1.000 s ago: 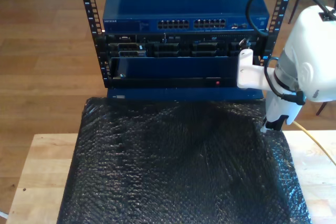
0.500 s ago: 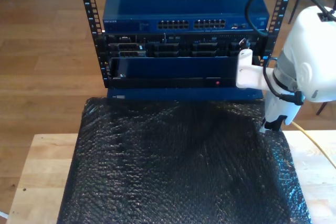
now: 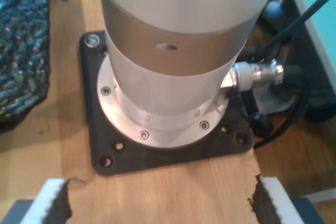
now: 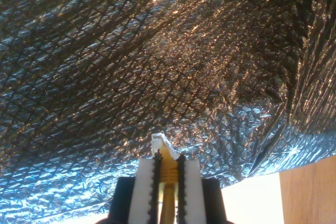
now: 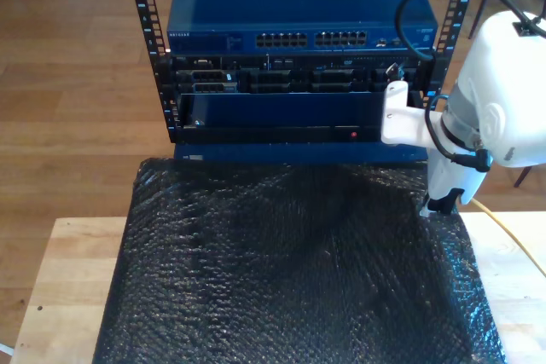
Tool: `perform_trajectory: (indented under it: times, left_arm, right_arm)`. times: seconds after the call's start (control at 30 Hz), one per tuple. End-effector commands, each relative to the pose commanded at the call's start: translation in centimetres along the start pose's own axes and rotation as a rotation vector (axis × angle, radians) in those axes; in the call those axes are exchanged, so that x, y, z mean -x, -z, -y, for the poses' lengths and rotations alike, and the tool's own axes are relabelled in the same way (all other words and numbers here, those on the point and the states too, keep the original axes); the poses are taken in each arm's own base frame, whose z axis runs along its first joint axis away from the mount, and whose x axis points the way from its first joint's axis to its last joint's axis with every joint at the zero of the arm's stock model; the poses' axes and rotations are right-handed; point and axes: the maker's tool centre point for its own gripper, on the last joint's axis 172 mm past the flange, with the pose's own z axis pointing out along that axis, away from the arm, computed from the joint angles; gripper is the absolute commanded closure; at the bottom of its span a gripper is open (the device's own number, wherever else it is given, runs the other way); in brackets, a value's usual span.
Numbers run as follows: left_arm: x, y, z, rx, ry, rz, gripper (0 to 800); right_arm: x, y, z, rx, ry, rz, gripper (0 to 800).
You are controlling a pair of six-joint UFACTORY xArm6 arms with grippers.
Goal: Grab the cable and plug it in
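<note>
Wooden flooring surrounds a pale wood tabletop (image 5: pixel 72 283), most of it covered by a crinkled black bubble-wrap sheet (image 5: pixel 290 270). Beyond the table's far edge stands a black metal rack (image 5: pixel 145 23) holding a dark blue network switch (image 5: pixel 299 14) with two rows of ports, above black server units (image 5: pixel 281 78).

At the exterior view's right, a white robot arm (image 5: pixel 503 100) reaches down over the sheet's far corner on that side. My second gripper (image 4: pixel 168 171) is clamped on the long thin yellow-orange network cable (image 4: pixel 168 174), whose small clear plastic plug (image 4: pixel 163 144) sticks out just past the white fingers (image 4: pixel 144 182), close above the black sheet. Behind the arm, the cable (image 5: pixel 512 232) trails across the bare wood toward the tabletop's edge at the exterior view's right.

My first gripper (image 3: pixel 157 203) is spread wide, its foam-lined fingertips (image 3: pixel 52 200) well apart above bare wood, facing a white and grey cylindrical arm base (image 3: pixel 173 51) bolted to a black mounting plate (image 3: pixel 168 153).
</note>
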Motion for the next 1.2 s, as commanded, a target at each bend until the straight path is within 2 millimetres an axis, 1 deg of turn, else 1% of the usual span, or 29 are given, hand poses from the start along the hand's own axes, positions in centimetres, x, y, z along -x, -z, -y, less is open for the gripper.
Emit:
perform_trajectory:
  times: [0.13, 0.3, 0.43, 0.57, 0.67, 0.73, 0.77, 0.87, 0.97, 1.03, 1.13, 1.2]
  left_arm:
    - [0.9, -0.2, -0.5, -0.035, 0.034, 0.031, 0]
    - [1.5, -1.5, -0.8, -0.059, 0.057, 0.044, 0]
    - [1.7, -1.5, -0.8, -0.063, 0.053, 0.056, 0]
    - [1.9, -1.7, -0.8, -0.064, 0.005, 0.067, 0]
    - [2.6, -2.5, -0.8, -0.067, -0.049, 0.104, 0]
    - [3.4, -3.5, -0.7, -0.071, -0.066, 0.132, 1]
    - [3.9, -3.6, -0.7, -0.076, -0.065, 0.151, 1]
    - [4.7, -4.2, -1.0, -0.09, -0.046, 0.184, 0]
    - [5.3, -5.5, -0.8, -0.096, -0.059, 0.205, 0]
    - [5.9, -6.4, -0.6, -0.101, -0.061, 0.233, 0]
    - [7.2, -6.6, -0.9, -0.133, -0.035, 0.28, 0]
    - [7.2, -6.8, -0.8, -0.163, -0.04, 0.275, 0]
  right_arm:
    - [0.0, 0.0, 0.0, 0.0, 0.0, 0.0, 800]
    - [0.0, 0.0, -0.1, 0.002, 0.001, 0.001, 800]
    - [0.0, -0.4, 0.0, -0.007, 0.001, 0.004, 800]
    - [-0.1, -0.4, -0.4, 0.002, 0.001, 0.001, 800]
    - [-0.5, 0.0, -1.2, 0.027, 0.0, -0.011, 800]
    - [-0.8, 0.5, -2.0, 0.051, 0.001, -0.022, 800]
    - [-1.0, 0.7, -2.2, 0.056, 0.002, -0.024, 800]
    - [-1.7, 0.8, -2.6, 0.062, 0.01, -0.028, 800]
    - [-2.2, 0.8, -2.6, 0.068, 0.024, -0.029, 800]
    - [-2.6, 1.1, -3.2, 0.093, 0.027, -0.041, 800]
    - [-3.2, 1.5, -4.4, 0.144, 0.028, -0.062, 800]
    - [-3.4, 1.8, -5.1, 0.171, 0.03, -0.073, 800]
